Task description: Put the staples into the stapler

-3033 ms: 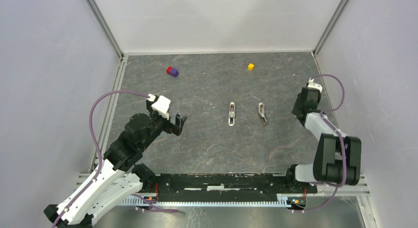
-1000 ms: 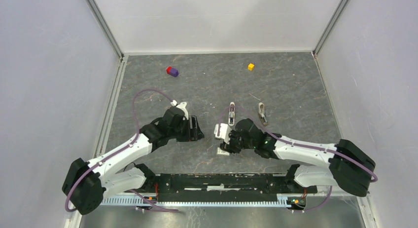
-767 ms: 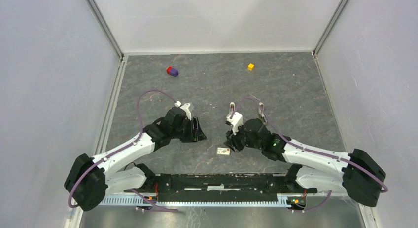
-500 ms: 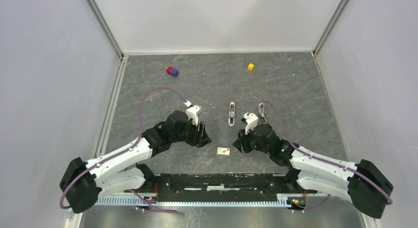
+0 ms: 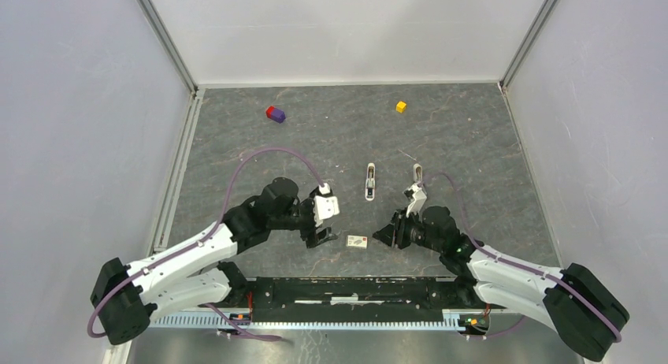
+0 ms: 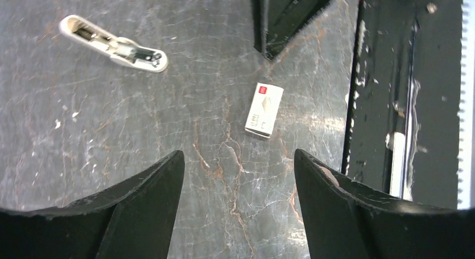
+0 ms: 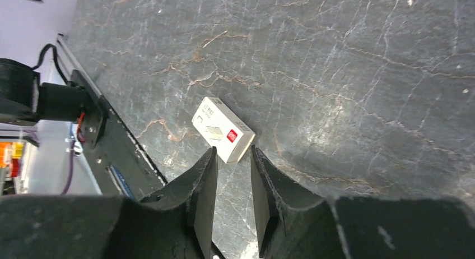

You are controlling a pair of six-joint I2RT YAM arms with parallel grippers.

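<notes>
The staples are a small white box with a red mark (image 5: 358, 241) lying flat on the dark stone table near the front rail. The stapler (image 5: 370, 181), tiny and white with its grey metal inside showing, lies further back. My left gripper (image 5: 317, 236) hovers left of the box, open wide and empty. From the left wrist, the box (image 6: 264, 110) is ahead of the gripper (image 6: 238, 158) and the stapler (image 6: 112, 43) is at upper left. My right gripper (image 5: 386, 234) points at the box from the right. Its jaws (image 7: 233, 152) stand narrowly open, empty, just short of the box (image 7: 223, 129).
A second, darker stapler-like piece (image 5: 418, 177) lies right of the white one, partly behind the right wrist. A purple-and-red cube (image 5: 275, 113) and a yellow cube (image 5: 401, 106) sit far back. The black base rail (image 5: 354, 289) runs close in front of the box.
The right gripper came off the spot over the box, swung right and narrowed, now facing the box. The left gripper moved right and nearer the box.
</notes>
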